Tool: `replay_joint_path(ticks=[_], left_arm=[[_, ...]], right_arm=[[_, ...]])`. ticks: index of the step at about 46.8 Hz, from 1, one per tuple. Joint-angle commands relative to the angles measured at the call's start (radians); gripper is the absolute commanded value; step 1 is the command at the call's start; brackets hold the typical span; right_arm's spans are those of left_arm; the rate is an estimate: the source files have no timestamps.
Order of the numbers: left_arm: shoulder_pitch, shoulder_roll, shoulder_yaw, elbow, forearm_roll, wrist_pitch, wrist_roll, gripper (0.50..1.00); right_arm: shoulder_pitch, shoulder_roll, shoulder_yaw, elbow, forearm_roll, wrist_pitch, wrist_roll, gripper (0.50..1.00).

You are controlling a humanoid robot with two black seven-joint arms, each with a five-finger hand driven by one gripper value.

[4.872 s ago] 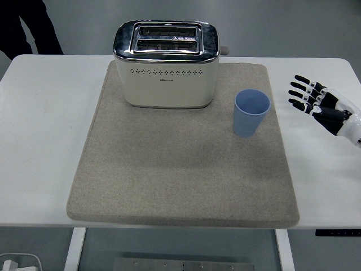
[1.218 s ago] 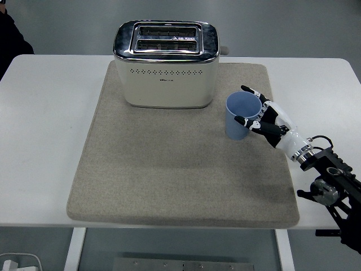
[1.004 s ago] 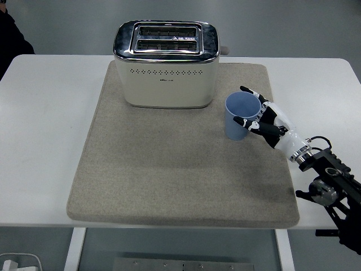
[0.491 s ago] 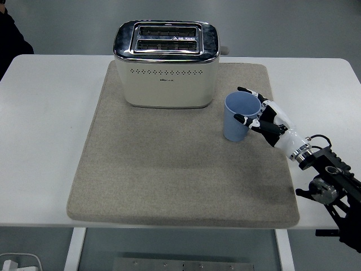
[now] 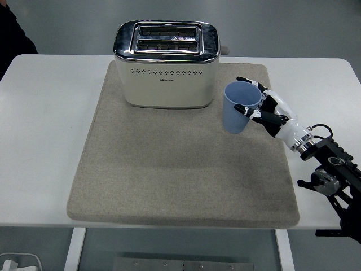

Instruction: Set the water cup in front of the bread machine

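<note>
the blue water cup point(image 5: 237, 110) sits in my right hand point(image 5: 269, 112), fingers wrapped round it, tilted slightly over the grey mat point(image 5: 169, 169), just right of the cream toaster's point(image 5: 166, 66) front corner.

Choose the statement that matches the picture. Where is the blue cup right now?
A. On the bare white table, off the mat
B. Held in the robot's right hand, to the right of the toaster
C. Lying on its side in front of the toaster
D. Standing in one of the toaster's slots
B: the right hand has its fingers wrapped around the blue cup, which sits upright, slightly tilted, over the grey mat just right of the toaster.
</note>
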Motion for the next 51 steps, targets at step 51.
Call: replay_joint_path(ticks=[51], left_arm=[[0.000,0.000,0.000,0.000,0.000,0.000,0.000,1.000]], right_arm=[[0.200,0.184,-0.157,-0.111,-0.012,-0.012,-0.017,0.656]])
